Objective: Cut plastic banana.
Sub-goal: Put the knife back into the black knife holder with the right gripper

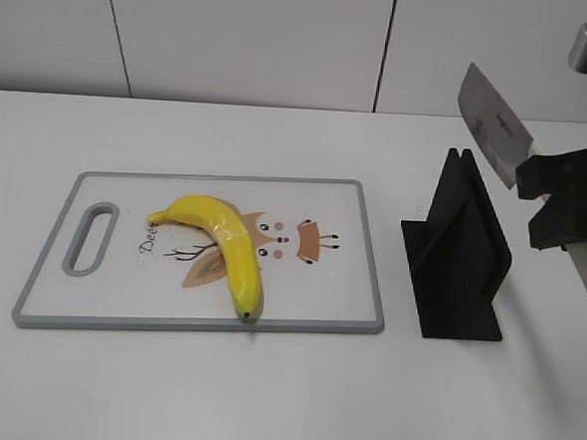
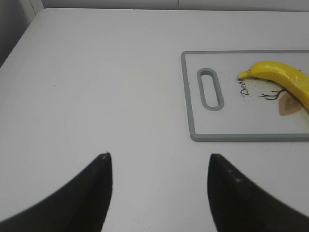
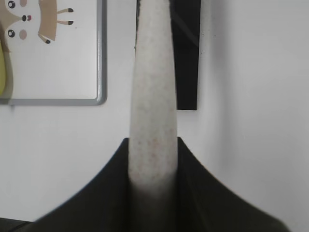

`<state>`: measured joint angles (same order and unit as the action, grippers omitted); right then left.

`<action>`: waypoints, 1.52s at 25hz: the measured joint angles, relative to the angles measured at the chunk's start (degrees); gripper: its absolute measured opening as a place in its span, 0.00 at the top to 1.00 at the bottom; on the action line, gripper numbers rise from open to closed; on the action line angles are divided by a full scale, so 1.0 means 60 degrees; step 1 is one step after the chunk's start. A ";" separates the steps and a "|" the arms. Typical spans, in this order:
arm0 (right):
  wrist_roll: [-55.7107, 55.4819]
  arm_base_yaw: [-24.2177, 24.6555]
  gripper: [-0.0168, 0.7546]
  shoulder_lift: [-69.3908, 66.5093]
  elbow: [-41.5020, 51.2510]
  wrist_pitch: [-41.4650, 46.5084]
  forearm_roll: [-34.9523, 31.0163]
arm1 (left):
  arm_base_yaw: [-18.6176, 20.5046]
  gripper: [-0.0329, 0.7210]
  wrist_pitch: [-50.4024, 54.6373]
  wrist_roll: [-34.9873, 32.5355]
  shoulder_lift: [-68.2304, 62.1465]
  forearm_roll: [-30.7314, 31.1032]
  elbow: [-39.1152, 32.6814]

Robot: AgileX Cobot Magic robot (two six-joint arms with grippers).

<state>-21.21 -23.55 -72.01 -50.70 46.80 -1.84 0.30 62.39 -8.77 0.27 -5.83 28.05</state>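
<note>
The plastic banana is glossy yellow and curved. It lies on a white cutting board with a grey rim, dark tip toward the front edge. It also shows in the left wrist view. My right gripper is shut on the pale speckled handle of a knife. The grey blade points up and left, above a black knife stand. My left gripper is open and empty over bare table, left of the board. It is out of the exterior view.
The black stand sits just right of the board's edge. A white wall runs behind the white table. The board has a slot handle at its left end.
</note>
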 joint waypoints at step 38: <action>0.1973 0.0000 0.18 -0.1531 0.0045 0.0965 -0.1132 | 0.0010 0.18 0.0000 0.0000 0.0000 0.0000 0.0000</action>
<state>-9.37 -23.55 -81.20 -50.43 52.59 -8.63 0.36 62.39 -8.77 0.27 -5.83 28.05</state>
